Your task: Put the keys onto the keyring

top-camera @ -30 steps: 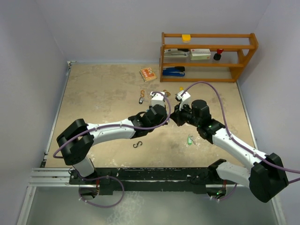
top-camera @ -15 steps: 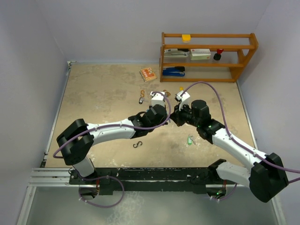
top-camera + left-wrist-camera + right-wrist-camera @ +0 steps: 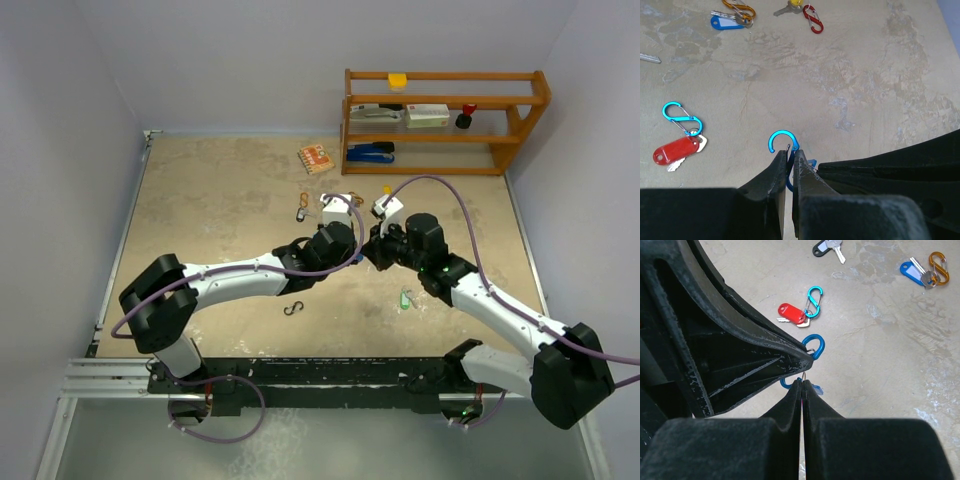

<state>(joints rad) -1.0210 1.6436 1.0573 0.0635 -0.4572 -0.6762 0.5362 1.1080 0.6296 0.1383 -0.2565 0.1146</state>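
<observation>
Both grippers meet tip to tip above mid-table [image 3: 200, 220], slightly right of centre in the top view.

Left gripper [image 3: 789, 154]: jaws pinching the lower half of a blue clip [image 3: 776, 135]. The upper loop sticks out above the fingertips, with the gate wire visible on its right side.

Right gripper [image 3: 801, 384]: jaws pressed together, tips right at the clip's lower loop, just under the left gripper's tip. A thin metal bit shows at the tips; can't tell if it's actually pinched. There's a small blue piece beside the tips, can't tell what it is.

Keys, all lying on the table:
- red-tag key [image 3: 675, 151], lower left of the left wrist view, touching the lower end of a cyan clip [image 3: 682, 118]
- blue-tag key [image 3: 724, 22], upper left of that view, touching an orange clip [image 3: 739, 7]
- yellow-tag key [image 3: 785, 7], top edge, just beside a red clip [image 3: 813, 19]
- black-tag key [image 3: 826, 247], top edge of the right wrist view
- green-tag key [image 3: 406, 298], alone below the right wrist in the top view, well apart from the others

Also there: a black hook [image 3: 292, 308] below the left forearm, an orange pack [image 3: 315, 158] near the back, and a wooden shelf [image 3: 520, 120] at the upper right with small items on it.
</observation>
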